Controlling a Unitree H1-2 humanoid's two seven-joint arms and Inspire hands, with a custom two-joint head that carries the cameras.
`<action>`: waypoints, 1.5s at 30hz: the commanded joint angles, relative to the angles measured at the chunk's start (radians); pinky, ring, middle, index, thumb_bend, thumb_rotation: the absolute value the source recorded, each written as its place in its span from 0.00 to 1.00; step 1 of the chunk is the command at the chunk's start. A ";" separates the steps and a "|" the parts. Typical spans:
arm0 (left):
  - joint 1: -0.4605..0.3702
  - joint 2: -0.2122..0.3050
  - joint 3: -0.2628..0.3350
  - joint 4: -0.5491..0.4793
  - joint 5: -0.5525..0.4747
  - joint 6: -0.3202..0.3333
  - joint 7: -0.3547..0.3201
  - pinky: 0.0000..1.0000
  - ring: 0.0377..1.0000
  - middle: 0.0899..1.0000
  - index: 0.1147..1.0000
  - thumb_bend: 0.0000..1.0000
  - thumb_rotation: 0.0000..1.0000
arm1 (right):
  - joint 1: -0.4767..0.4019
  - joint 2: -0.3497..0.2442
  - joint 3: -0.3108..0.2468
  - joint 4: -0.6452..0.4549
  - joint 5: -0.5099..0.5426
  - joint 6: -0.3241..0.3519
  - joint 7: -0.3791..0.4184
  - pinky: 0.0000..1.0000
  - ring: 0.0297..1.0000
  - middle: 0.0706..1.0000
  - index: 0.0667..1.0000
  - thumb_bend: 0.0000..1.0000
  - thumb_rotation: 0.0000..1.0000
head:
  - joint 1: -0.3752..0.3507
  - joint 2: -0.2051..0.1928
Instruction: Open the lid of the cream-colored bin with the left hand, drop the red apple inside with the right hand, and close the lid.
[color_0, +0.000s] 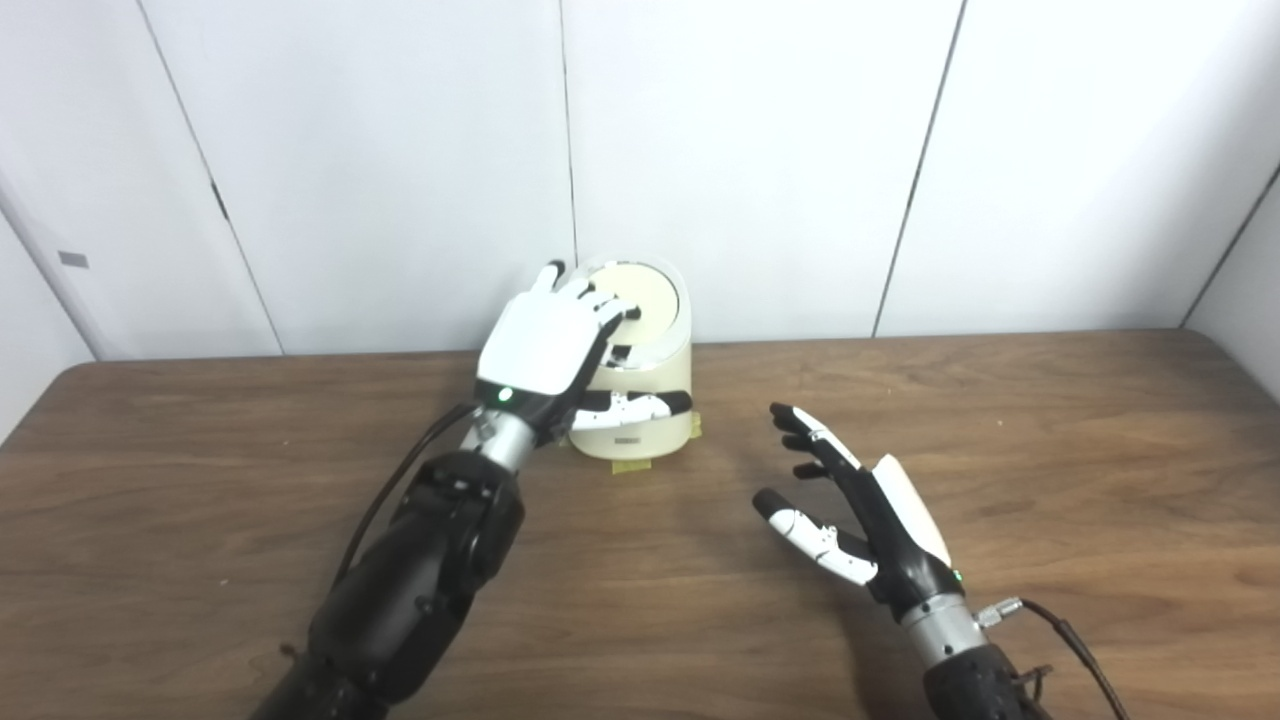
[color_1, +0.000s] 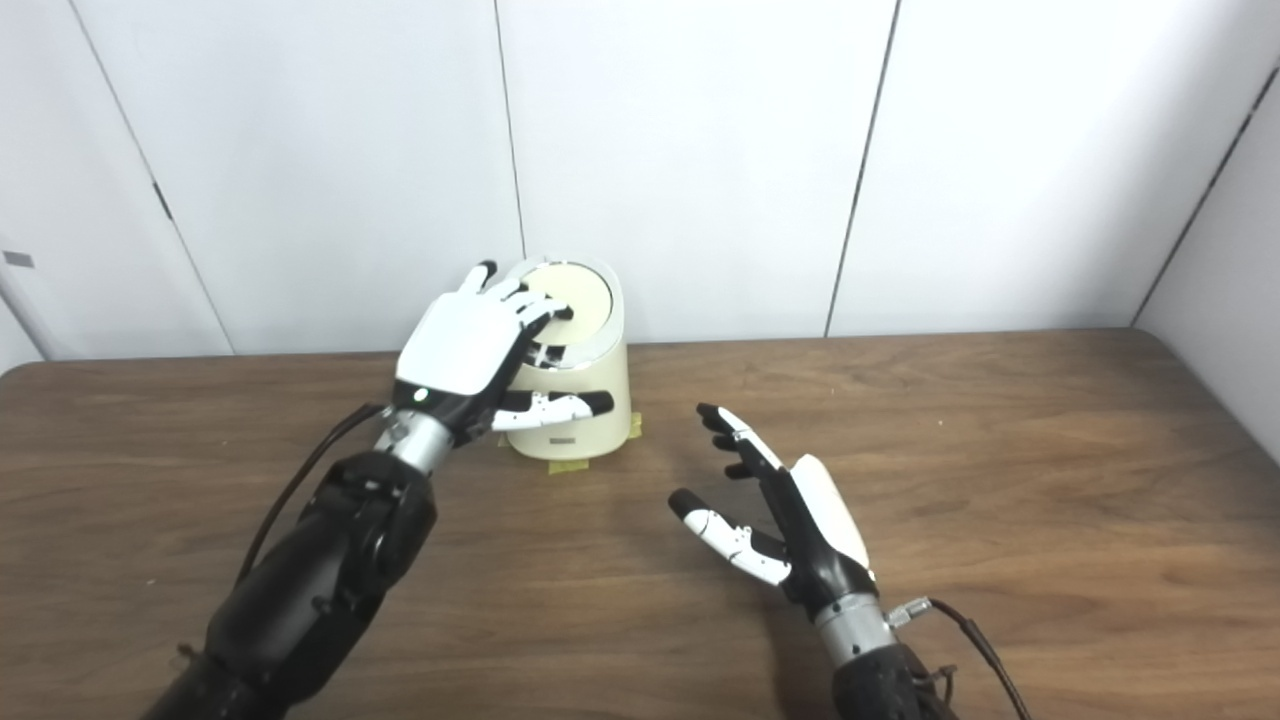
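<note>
The cream-colored bin (color_0: 655, 385) stands at the back middle of the table, against the wall. Its round lid (color_0: 650, 300) lies shut and tilted toward me. My left hand (color_0: 545, 345) rests on top of the bin with its fingers spread flat on the lid and its thumb across the bin's front; it holds nothing. My right hand (color_0: 850, 510) hovers over the table to the right of the bin, open and empty, palm turned left. No red apple shows in either view.
The brown wooden table (color_0: 1050, 450) runs to white wall panels behind. Strips of yellow tape (color_0: 632, 465) mark the bin's base. A black cable (color_0: 1080, 640) trails from my right wrist.
</note>
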 joint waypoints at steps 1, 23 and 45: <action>-0.008 -0.011 0.018 -0.031 -0.049 0.002 -0.041 1.00 0.92 0.87 0.85 0.63 1.00 | -0.037 0.002 -0.004 -0.035 0.009 -0.017 -0.011 0.75 0.85 0.88 0.90 0.38 0.77 | -0.001 0.001; 0.049 -0.172 0.301 -0.381 -0.485 -0.087 0.002 0.97 0.99 0.99 0.97 0.51 1.00 | -0.042 0.006 -0.001 -0.021 0.000 -0.025 -0.019 0.74 0.86 0.89 0.90 0.38 0.77 | -0.004 -0.006; 0.455 -0.084 0.440 -0.234 -0.800 -0.425 0.012 0.72 0.79 0.78 0.76 0.20 0.83 | -0.062 0.014 -0.036 0.070 -0.016 -0.128 -0.161 0.66 0.77 0.79 0.77 0.16 0.58 | 0.003 -0.033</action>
